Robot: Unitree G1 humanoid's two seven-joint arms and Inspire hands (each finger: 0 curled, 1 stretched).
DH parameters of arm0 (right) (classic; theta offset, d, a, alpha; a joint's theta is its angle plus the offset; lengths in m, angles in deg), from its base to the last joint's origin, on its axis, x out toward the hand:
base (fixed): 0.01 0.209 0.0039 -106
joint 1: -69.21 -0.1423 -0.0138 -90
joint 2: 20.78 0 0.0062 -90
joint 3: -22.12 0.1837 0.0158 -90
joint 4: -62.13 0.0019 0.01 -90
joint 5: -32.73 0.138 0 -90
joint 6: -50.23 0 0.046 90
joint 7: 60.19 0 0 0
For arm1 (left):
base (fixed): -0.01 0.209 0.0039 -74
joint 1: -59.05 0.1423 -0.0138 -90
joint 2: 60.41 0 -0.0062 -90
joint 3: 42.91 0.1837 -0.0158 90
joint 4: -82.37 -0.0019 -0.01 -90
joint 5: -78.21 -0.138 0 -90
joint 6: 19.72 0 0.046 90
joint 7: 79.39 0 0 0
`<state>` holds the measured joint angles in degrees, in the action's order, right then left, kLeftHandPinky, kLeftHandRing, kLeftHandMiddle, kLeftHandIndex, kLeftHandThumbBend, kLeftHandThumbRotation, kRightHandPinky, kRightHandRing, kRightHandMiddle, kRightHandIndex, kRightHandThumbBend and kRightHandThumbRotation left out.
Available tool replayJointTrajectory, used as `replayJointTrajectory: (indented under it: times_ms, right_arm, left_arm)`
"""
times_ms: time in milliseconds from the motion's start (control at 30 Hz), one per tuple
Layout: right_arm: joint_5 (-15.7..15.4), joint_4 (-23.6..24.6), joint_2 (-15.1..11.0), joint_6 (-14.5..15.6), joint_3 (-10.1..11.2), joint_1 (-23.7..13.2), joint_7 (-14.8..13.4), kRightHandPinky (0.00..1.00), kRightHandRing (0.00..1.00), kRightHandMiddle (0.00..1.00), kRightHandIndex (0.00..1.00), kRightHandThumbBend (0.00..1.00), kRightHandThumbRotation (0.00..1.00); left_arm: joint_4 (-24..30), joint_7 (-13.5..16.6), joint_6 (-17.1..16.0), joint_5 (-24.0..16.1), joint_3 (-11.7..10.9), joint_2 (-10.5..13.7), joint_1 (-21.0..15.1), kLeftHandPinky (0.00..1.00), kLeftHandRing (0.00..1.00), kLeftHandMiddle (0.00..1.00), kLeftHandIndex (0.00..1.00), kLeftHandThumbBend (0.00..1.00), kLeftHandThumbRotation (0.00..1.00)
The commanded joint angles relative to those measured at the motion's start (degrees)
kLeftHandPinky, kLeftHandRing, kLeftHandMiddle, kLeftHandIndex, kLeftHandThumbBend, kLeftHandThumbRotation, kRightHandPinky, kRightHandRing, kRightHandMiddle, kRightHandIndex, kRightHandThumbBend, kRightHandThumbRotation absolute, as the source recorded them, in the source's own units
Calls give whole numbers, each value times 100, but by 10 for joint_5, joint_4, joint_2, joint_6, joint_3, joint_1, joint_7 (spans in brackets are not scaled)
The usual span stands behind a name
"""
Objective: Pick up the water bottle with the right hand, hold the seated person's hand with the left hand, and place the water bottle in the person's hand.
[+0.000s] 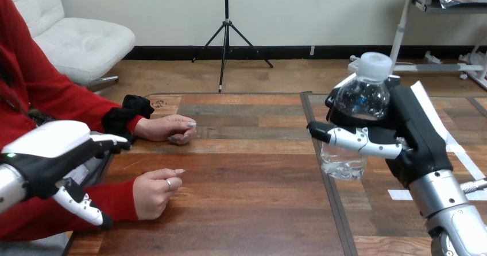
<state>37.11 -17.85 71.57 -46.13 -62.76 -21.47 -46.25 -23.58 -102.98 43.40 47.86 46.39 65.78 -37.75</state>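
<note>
My right hand (pixel 414 131) has its fingers (pixel 367 142) and thumb wrapped round the middle of the water bottle (pixel 360 98). Its white cap (pixel 374 64) stands above my fingers and its base hangs below them, seemingly clear of the table (pixel 247 210). The cap is on and clear water shows below my fingers, though I cannot tell how full the bottle is. My left hand (pixel 51 158) is open, with relaxed fingers (pixel 108 142) closed on nothing. The person's nearer hand (pixel 154 194) lies loosely curled on the table just beyond those fingertips, and the person's farther hand (pixel 171 128) lies past it. Both are well apart from the bottle. I judge the main risk is the thin plastic: if I squeeze harder it could buckle, and if I loosen my grip it could slide down through my fingers during the long carry across. The nearer hand is also curled knuckles-up, so a bottle set on it could roll off unless my left fingers first get under it and steady it.
</note>
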Motion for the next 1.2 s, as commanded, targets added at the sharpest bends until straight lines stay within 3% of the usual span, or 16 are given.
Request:
replayJointTrajectory:
  times_ms: [0,267,567,1033,1167]
  right_arm:
    - [5,41,2,4,3,-39,-10,21,25,33,37,81,0]
    - [2,49,4,11,0,-46,-12,21,25,32,37,81,0]
    - [9,62,6,16,-5,-51,-9,20,24,31,37,81,0]
    - [9,98,6,31,-6,-53,-14,20,25,32,37,82,0]
    - [9,113,3,38,-5,-53,-14,20,25,32,37,82,0]
  left_arm:
    - [-25,32,-15,-8,15,-6,-44,71,78,84,86,100,20]
    - [-72,91,-54,-35,40,-12,-64,68,75,80,83,100,23]
    - [-153,176,-87,-102,89,-23,-109,66,72,77,81,100,29]
    - [-244,250,-99,-146,140,-37,-156,65,70,76,80,100,32]
    - [-277,285,-108,-162,157,-39,-168,64,70,75,80,100,33]
